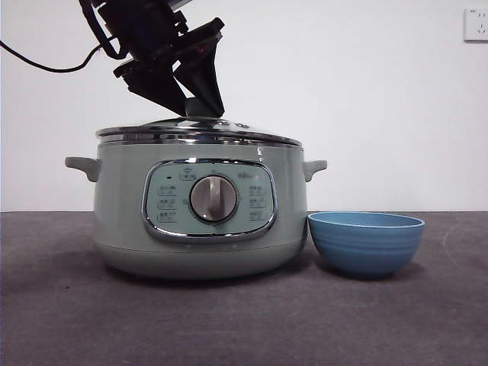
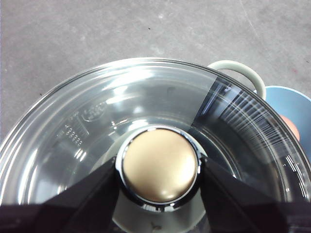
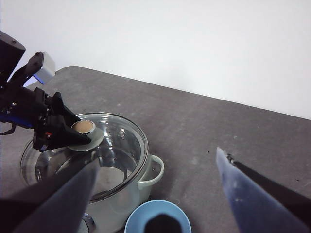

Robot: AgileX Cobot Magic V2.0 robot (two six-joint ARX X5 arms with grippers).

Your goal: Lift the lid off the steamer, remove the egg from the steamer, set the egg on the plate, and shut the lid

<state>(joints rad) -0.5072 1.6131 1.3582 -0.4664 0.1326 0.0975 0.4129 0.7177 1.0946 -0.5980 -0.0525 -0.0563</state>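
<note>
**Left tool clamped on the lid knob, lid seated on the steamer**

An embossed oval logo and a small block of stamped characters show on the glass of the lid in the left wrist view — too faint to read. The control panel on the steamer carries pale button symbols around a central dial; they cannot be read either.

The lid is clear domed glass with a chrome rim, and its knob looks golden-tan with a chrome collar in the wrist view. It sits on the steamer's rim, seemingly level. The left tool grips the knob, one black jaw pressed against each side. In the front view this arm comes down from about 11 o'clock onto the lid's centre.

The steamer is pale sage green with two small side handles, standing on the dark grey counter. The plate — a small blue ridged bowl — stands at 3 o'clock of the steamer, just beside its base. A dark blurred shape covers the bowl's middle in the right wrist view, so its contents cannot be made out there.

The right tool hangs above the counter with its jaws spread wide, grasping nothing.
</note>
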